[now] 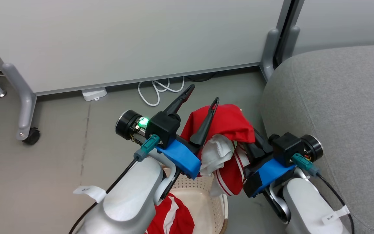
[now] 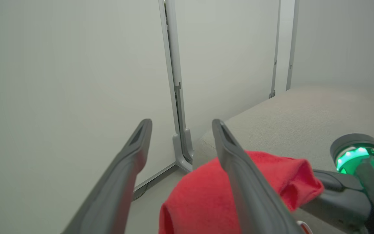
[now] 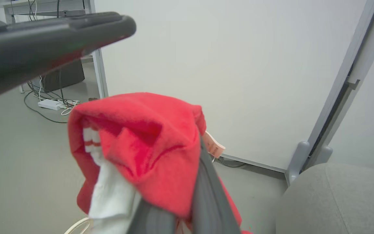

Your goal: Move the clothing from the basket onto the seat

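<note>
- Clothing: one red garment [image 1: 229, 126] hangs from your right tool [image 3: 187, 208], which is clamped shut on it and held above the basket [image 1: 203, 195] beside the seat [image 1: 336, 107], likely so it clears the rim.
- Your left tool [image 1: 204, 92] stands spread wide, gripping nothing, one finger beside the cloth.
- A second garment [image 1: 174, 217] lies in the basket, yet to be moved.
</note>
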You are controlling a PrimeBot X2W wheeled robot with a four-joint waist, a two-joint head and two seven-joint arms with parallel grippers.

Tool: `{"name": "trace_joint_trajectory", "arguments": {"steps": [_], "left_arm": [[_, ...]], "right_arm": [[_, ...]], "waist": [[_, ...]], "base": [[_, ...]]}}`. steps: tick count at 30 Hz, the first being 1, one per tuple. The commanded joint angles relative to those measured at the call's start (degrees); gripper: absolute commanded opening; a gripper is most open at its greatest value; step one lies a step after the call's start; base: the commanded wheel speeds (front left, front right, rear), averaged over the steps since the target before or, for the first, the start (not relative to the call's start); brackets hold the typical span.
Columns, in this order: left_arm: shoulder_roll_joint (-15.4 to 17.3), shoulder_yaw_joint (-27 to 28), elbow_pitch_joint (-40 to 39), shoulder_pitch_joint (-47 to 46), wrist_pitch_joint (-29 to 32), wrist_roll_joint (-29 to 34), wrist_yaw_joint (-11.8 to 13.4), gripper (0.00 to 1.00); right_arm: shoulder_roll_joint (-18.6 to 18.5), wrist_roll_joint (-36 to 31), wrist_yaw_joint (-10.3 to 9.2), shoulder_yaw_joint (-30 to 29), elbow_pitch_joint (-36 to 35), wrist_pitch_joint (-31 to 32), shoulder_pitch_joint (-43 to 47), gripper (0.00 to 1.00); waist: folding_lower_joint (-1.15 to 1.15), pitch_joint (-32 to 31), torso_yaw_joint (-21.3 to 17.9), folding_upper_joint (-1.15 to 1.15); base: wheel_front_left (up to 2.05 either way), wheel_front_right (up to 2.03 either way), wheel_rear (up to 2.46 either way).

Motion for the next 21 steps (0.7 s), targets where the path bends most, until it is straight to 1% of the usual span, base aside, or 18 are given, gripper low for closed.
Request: {"name": "trace_joint_trajectory", "arguments": {"steps": [1,15,21], "left_arm": [[0.38,0.0,-0.21,0.5,-0.18,0.26,0.17,1.0],[0.31,-1.1,-1.37,1.68,-0.28,1.4,-0.18,1.0],[0.09,-1.68,-1.22,1.33,-0.24,1.91,-0.45,1.0]], "right_arm": [[-0.14,-0.07,0.03,-0.52,-0.69,-0.21,0.6,0.0],[-2.66,0.8,0.03,-7.84,-8.17,-0.21,6.11,0.0],[-3.14,0.96,0.03,-9.92,-10.72,-0.21,8.77,0.0]], "waist": [[0.0,0.57,-0.91,0.0],[0.0,2.85,-8.57,0.0],[0.0,3.78,-12.25,0.0]], "base": [[0.0,0.0,0.0],[0.0,0.0,0.0],[0.0,0.0,0.0]]}}
